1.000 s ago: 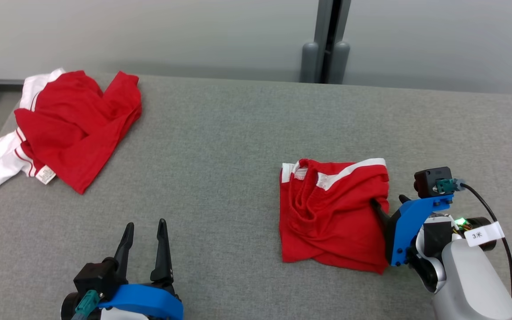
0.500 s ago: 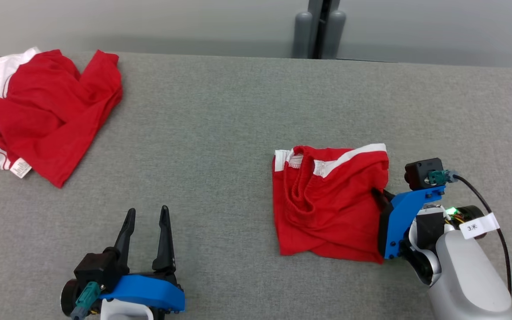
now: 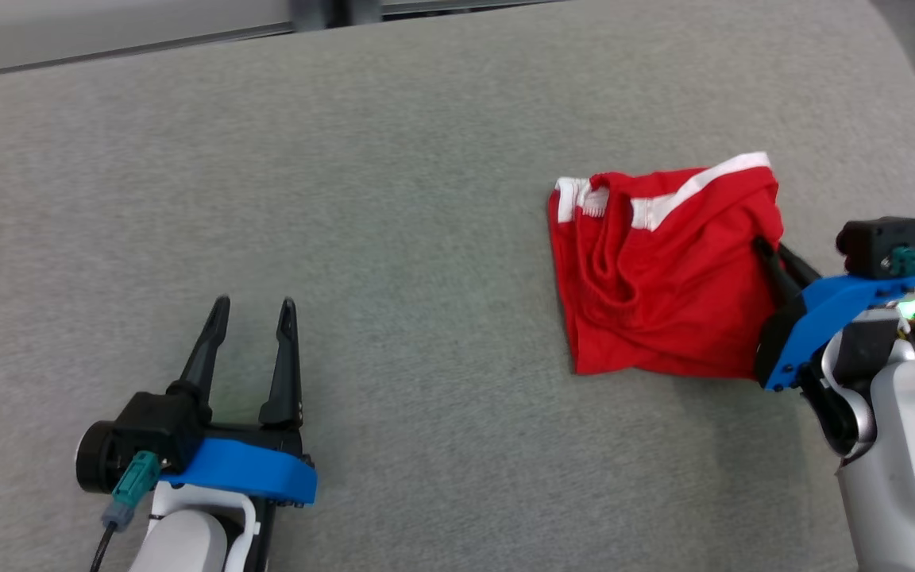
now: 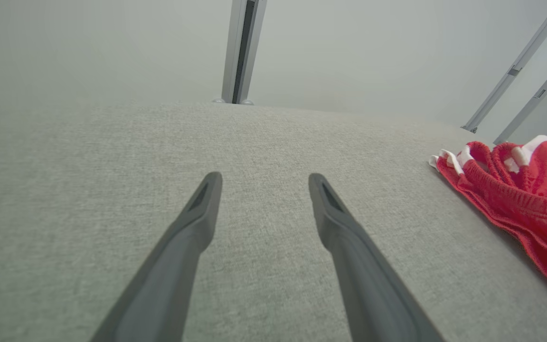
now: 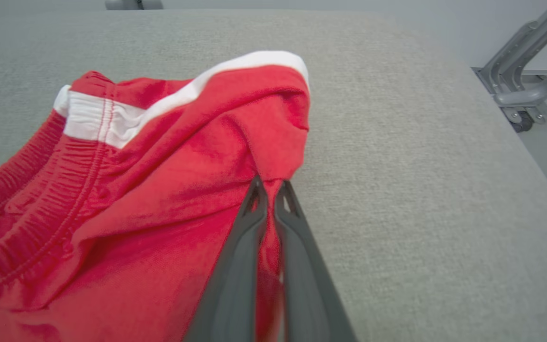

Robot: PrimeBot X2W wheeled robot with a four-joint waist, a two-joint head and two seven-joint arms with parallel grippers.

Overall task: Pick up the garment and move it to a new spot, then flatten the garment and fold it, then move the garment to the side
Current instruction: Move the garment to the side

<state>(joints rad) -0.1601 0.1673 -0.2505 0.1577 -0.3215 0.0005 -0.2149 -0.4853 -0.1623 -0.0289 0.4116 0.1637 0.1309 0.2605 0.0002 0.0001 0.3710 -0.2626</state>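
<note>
Folded red shorts (image 3: pixel 664 278) lie on the desk (image 3: pixel 426 199), toward its right end. Right jaws pinched tight on the shorts' right edge, cloth bunched there: likely the grip for dragging them aside. Left jaws wide, empty, well left of the shorts.

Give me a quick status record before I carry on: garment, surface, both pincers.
garment: red shorts with white trim, folded, lying flat apart from fabric pulled up at the grip
surface: grey table
right pincer: shut on the right edge of the shorts
left pincer: open, holding nothing, well apart from the shorts
stage: grip taken, move to the side under way
</note>
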